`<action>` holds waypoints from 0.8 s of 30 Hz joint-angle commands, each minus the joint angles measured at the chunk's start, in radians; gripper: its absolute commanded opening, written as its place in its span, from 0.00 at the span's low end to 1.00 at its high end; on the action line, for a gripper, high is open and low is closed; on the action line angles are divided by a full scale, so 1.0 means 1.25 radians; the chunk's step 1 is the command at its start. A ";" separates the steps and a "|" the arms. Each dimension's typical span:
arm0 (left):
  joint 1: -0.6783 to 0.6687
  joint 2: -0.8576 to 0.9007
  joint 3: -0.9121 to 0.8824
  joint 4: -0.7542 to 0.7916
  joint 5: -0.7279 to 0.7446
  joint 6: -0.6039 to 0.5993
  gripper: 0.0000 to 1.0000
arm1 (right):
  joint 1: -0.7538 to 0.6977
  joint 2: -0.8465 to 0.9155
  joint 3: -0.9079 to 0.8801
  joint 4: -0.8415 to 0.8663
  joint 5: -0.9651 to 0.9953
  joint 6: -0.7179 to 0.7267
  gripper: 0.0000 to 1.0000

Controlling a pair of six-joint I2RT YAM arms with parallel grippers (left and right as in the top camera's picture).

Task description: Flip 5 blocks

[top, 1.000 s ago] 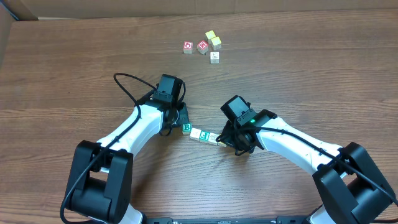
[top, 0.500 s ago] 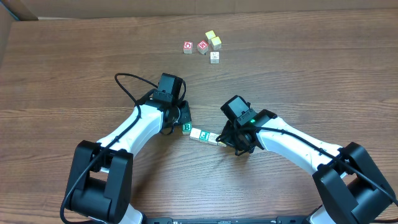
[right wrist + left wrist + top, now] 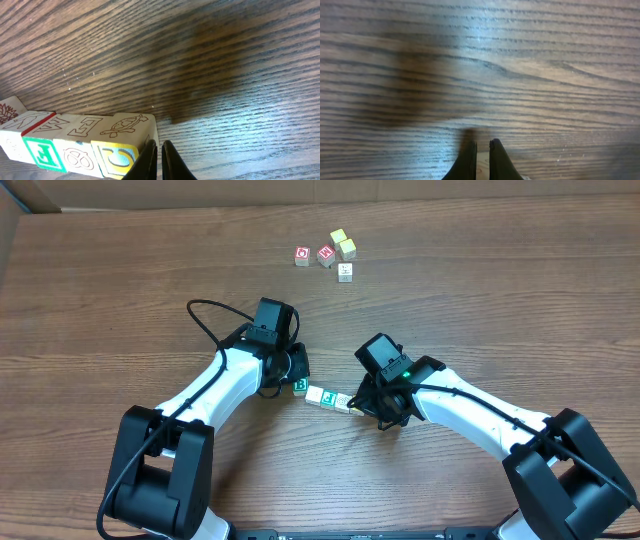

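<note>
Row of letter blocks [image 3: 324, 396] at frame centre in my overhead view. My right gripper [image 3: 160, 150], clenched empty, sits just beside its yellow-faced end block [image 3: 116, 159]; my left gripper [image 3: 481, 150], clenched empty, near the green B block [image 3: 300, 386].

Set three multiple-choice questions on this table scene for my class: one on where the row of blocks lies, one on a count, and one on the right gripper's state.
1. Where does the row of blocks lie?
A) between the left gripper and the right gripper
B) at the table's far edge
C) on top of an arm

2. How many red-printed cubes are in the far cluster?
A) none
B) two
C) five

3. How do the right gripper's jaws stand?
A) wide open
B) clamped on a red cube
C) shut

Answers:
1 A, the overhead view shows the row running between them.
2 B, two red faces sit side by side.
3 C, its fingers are together beside the row's end.
</note>
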 commanded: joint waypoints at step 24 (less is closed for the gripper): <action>-0.006 0.008 0.005 -0.032 0.078 0.033 0.04 | 0.004 0.003 -0.005 0.004 0.008 -0.003 0.08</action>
